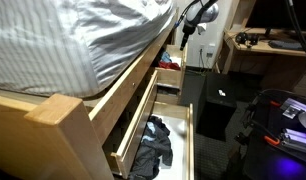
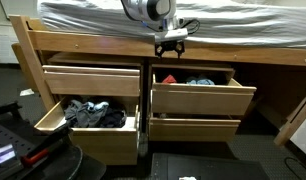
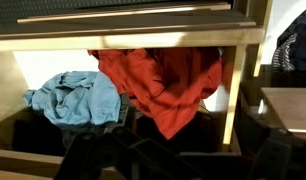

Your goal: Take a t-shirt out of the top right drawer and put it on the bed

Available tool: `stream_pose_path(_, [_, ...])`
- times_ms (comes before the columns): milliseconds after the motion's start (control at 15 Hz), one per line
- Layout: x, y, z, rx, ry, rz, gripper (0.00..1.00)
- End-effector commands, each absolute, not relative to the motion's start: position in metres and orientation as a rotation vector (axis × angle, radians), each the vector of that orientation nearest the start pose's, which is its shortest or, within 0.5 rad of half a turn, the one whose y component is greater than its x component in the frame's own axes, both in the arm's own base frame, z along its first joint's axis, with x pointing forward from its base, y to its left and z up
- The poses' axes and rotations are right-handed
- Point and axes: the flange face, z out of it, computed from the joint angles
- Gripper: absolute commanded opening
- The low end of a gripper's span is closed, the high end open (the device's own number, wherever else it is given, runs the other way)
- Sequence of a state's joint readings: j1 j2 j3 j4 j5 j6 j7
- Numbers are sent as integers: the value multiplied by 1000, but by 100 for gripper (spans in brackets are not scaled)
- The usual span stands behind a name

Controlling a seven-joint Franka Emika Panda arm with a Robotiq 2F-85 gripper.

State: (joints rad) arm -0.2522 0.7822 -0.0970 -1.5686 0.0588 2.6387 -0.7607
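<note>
The top right drawer (image 2: 198, 98) stands open under the bed (image 2: 93, 12). A red t-shirt (image 2: 169, 78) and a light blue garment (image 2: 200, 81) lie inside it. In the wrist view the red t-shirt (image 3: 158, 85) lies bunched beside the blue garment (image 3: 78, 98), below the drawer's wooden front edge. My gripper (image 2: 171, 45) hangs just above the drawer, level with the bed rail, and looks open and empty. It also shows in an exterior view (image 1: 186, 35) and as dark fingers low in the wrist view (image 3: 168, 160). The same drawer shows in an exterior view (image 1: 168, 78).
The lower left drawer (image 2: 83, 128) is also open, with dark clothes (image 2: 93, 112) in it; it reaches into the floor space in an exterior view (image 1: 188, 140). A striped grey cover (image 1: 73, 35) lies on the bed. A desk (image 1: 263, 48) and black equipment (image 1: 283, 115) stand nearby.
</note>
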Motion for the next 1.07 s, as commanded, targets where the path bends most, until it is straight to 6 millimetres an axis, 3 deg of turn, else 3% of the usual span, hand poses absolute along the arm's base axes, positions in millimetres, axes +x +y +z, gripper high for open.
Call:
stream_pose_path(0, [687,-242,207,-3234,-649,-389,100])
stream_pose_path(200, [690,-243,208,-3236,-645,-402,100])
stream_pose_path(467, [704,-242,171,-3245,-700,-379,100])
stream_pose_path(667, [712,-240,155,-3236,-738,-384,100])
stream_pose_path(733, [702,-234,163,-3237,-718,-346,100])
stream_pose_path(1000, [709,-236,153,-3236,-725,-358,100])
